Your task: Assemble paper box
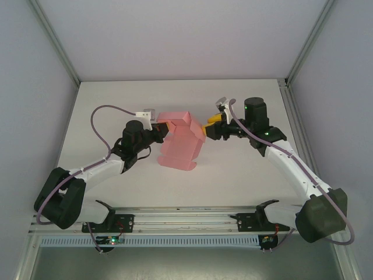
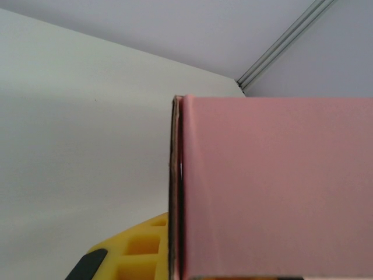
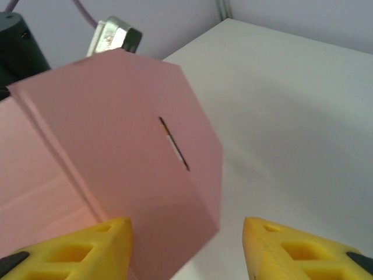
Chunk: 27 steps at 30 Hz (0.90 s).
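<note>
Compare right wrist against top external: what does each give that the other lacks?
Right wrist: a thin slit in the paper box flap, with the flap's lower corner between the right claw's spread yellow fingers. Top external: the left arm and right arm, the left claw at the box's left edge, and the rail along the near edge. Shared: pink box, white table, right claw.

Pink paper box (image 1: 180, 143), partly folded, slotted flap raised, middle of table (image 1: 111, 99)
</note>
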Each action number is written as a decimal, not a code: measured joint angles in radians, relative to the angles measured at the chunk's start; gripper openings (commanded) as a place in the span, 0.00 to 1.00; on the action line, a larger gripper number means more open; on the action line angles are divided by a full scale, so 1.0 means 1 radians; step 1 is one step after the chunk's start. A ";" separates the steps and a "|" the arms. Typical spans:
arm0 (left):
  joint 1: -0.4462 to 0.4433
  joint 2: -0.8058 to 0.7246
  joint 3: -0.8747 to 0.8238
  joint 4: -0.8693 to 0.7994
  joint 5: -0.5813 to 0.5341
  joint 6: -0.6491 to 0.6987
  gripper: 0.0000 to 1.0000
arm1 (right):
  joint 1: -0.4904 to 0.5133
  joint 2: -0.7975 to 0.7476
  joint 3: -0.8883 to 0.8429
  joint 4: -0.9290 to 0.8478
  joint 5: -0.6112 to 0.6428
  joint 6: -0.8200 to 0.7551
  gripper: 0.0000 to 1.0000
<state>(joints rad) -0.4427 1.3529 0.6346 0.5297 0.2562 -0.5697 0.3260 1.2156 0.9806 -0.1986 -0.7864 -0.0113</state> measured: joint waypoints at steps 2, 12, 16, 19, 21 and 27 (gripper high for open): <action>0.000 0.009 0.004 -0.004 -0.003 -0.003 0.00 | 0.031 0.014 0.003 0.002 0.004 0.000 0.53; 0.013 0.032 0.013 -0.038 -0.026 -0.011 0.00 | 0.137 0.080 0.024 0.014 0.156 -0.011 0.55; 0.015 0.032 0.015 -0.068 -0.036 -0.011 0.00 | 0.187 0.100 0.045 0.005 0.305 -0.050 0.55; 0.019 0.032 0.028 -0.090 -0.047 -0.011 0.00 | 0.235 0.107 0.051 -0.002 0.429 -0.098 0.53; 0.019 0.032 0.033 -0.101 -0.050 -0.011 0.00 | 0.259 0.107 0.051 0.000 0.498 -0.121 0.50; 0.019 0.032 0.045 -0.125 -0.032 -0.014 0.00 | 0.329 0.112 0.046 0.077 0.724 -0.177 0.44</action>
<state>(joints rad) -0.4232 1.3849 0.6796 0.4049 0.2241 -0.5842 0.6548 1.3277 1.0267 -0.1219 -0.0620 -0.1879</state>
